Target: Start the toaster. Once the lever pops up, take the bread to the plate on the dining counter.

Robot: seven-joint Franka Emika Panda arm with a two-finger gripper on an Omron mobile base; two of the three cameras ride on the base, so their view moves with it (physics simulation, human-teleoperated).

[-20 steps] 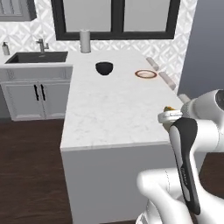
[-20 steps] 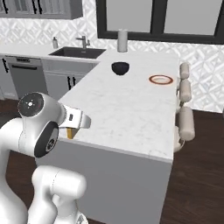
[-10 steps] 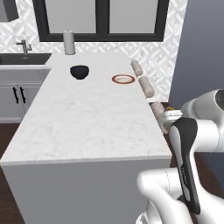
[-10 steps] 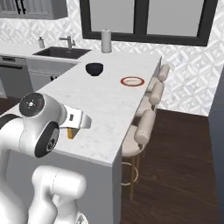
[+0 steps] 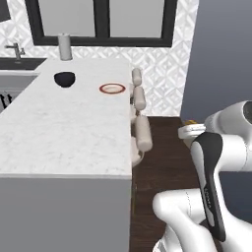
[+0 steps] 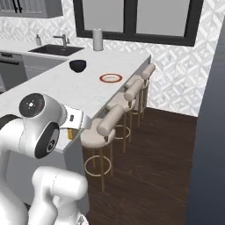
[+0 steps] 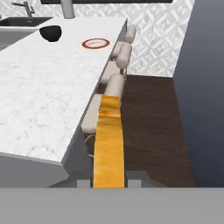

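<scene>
— While the gripper (image 7: 109, 181) sits nearest the camera, what is in it?
— Its fingers (image 7: 83, 183) are narrow, clamped on the bread (image 7: 109, 144). In the hand view the golden slice runs edge-on, up from between the tips.
— And from the base cameras?
— In the right base view a bit of the crust peeks out at the hand, just off the near edge of the counter (image 6: 66, 94). In the left base view the hand is held out to the right of the counter, over the dark wood floor (image 5: 162, 147).
— What lies beyond the bread?
— Three padded stools (image 7: 114, 87) in a row along the counter's right side, near to far.
— Where is the plate (image 7: 96, 43)?
— Far along the white marble top, close to its right edge, lying flat. A dark bowl (image 7: 50, 33) stands to its left, well apart from it.
— Anything farther?
— A grey cylinder (image 6: 97, 39) at the far end, below the black-framed window (image 6: 136, 19), and a sink (image 6: 57, 49) with a tap to the far left.
</scene>
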